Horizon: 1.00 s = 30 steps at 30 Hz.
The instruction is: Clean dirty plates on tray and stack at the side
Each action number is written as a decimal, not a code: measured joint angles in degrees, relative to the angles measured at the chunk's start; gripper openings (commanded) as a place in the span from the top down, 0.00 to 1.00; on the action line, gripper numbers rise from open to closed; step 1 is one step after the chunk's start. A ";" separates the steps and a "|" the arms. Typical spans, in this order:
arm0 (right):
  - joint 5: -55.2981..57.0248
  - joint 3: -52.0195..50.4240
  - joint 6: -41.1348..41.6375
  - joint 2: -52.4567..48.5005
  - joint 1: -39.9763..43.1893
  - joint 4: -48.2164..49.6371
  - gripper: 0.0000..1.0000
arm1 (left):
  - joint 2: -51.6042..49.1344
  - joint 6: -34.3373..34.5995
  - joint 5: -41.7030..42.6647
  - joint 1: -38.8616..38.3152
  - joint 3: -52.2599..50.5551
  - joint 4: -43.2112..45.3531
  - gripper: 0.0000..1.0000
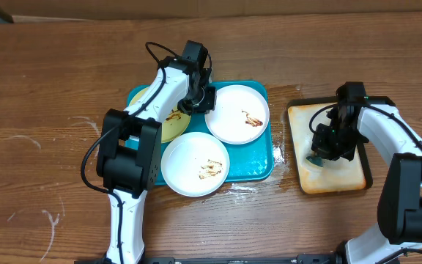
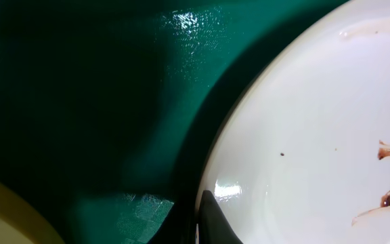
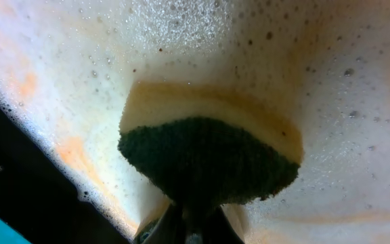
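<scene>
Left hand [image 1: 202, 97] pinched on left rim of far white round plastic plate [image 1: 239, 114]; right hand [image 1: 319, 150], clamping green-backed yellow sponge [image 3: 208, 159], sits well right over foamy tan tray [image 1: 335, 180].

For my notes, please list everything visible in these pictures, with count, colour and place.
table: one, brown, underneath
tray: one, teal, table centre
far white plate: one, brown smear, tray's back right
near white plate: one, brown smear, tray's front
yellow-green plate: one, brown smear, tray's left, partly hidden
small tray: one, tan, black rim, right of tray
sponge: one, yellow and green, on small tray
left arm: one, white and black, jaws shut on far white plate's rim
right arm: one, white and black, jaws shut on sponge
</scene>
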<state>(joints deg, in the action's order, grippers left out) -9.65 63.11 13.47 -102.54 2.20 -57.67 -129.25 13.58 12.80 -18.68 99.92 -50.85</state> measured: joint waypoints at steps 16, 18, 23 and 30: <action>2.73 0.00 1.70 0.00 0.00 5.29 0.96 | 0.00 1.33 -1.51 0.00 0.50 -2.21 0.96; 3.54 0.00 2.12 0.00 0.00 6.14 0.96 | 0.00 1.36 -1.49 0.00 0.55 -2.27 0.96; 4.42 0.00 3.34 0.00 0.00 7.15 0.96 | 0.00 1.36 -1.49 0.00 0.55 -2.29 0.96; 4.50 0.00 3.19 0.04 -0.04 6.47 0.96 | 0.00 1.36 -1.49 0.00 0.55 -2.29 0.96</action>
<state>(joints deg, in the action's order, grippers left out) -5.15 63.11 16.67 -102.50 2.15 -51.20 -129.25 14.94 11.31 -18.68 100.47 -53.15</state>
